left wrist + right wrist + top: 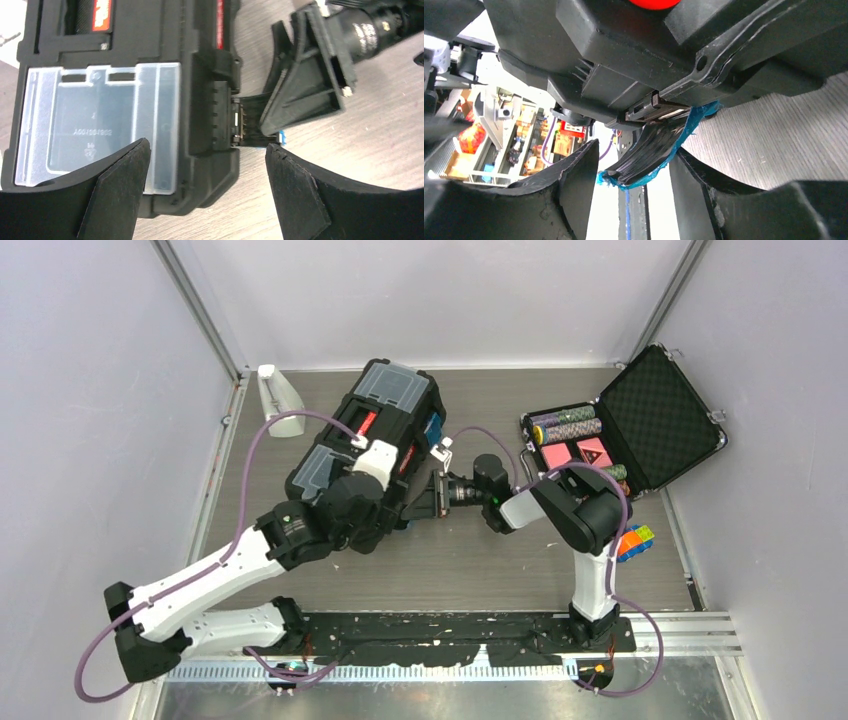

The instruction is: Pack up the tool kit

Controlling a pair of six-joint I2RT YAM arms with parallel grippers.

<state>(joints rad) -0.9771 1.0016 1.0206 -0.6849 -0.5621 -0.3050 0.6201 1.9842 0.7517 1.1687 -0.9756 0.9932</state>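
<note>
The black toolbox [385, 405] lies closed on the table, its clear lid compartments [100, 125] and red-labelled handle [366, 424] facing up. My left gripper [207, 147] hangs open over the box's near right corner, touching nothing. My right gripper [634, 150] reaches in from the right, its jaws on either side of the near latch [651, 150], a black flap edged with blue that sticks out from the box. One finger [694, 175] touches the flap; the other stands a little apart from it. A second blue latch [433, 428] shows farther back. No loose tools are in view.
A smaller foam-lined black case [640, 420] with poker chips stands open at the back right. A colourful cube [635, 540] lies beside my right arm. A white object [280, 400] stands at the back left by the wall.
</note>
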